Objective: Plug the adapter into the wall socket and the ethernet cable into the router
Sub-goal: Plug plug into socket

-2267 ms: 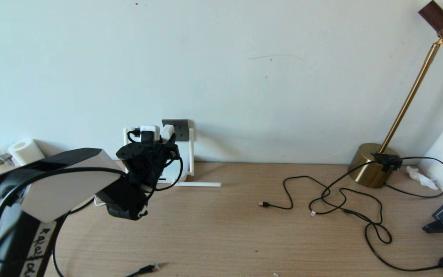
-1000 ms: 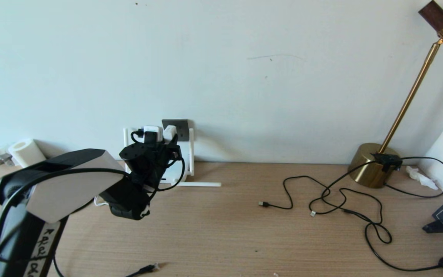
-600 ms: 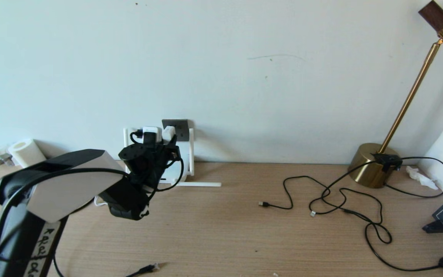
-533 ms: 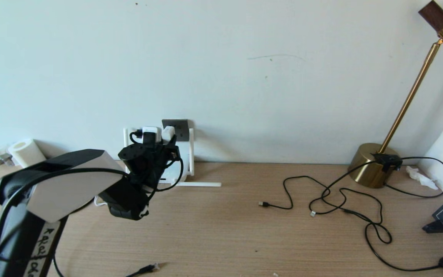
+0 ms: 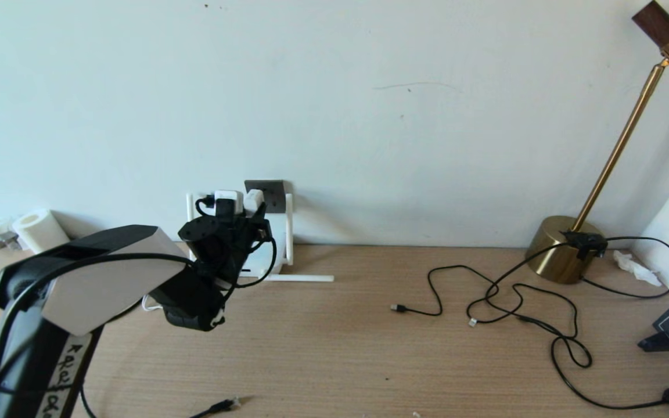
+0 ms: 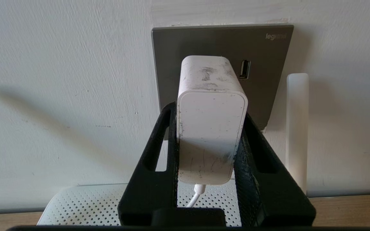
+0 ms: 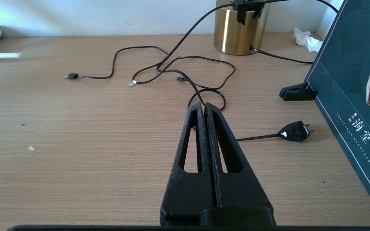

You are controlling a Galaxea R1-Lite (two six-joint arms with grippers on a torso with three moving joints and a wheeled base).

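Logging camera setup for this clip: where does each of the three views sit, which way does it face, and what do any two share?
Head view: high, facing forward and down at the desk and wall; the left arm shows.
Left wrist view: behind the left gripper, facing the wall socket, fingers clamped on the adapter.
Right wrist view: behind the shut, empty right gripper, low over the desk, facing the lamp base.
Shared: head and left wrist both show adapter, socket and router.

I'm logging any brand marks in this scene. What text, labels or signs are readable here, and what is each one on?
"legrand": faint, on the upper corner of the wall socket.
"海堂": white characters on the dark teal box, with a tiny line beside them that is too small to read.
Handwritten black marks on a white label on the left arm: not legible.
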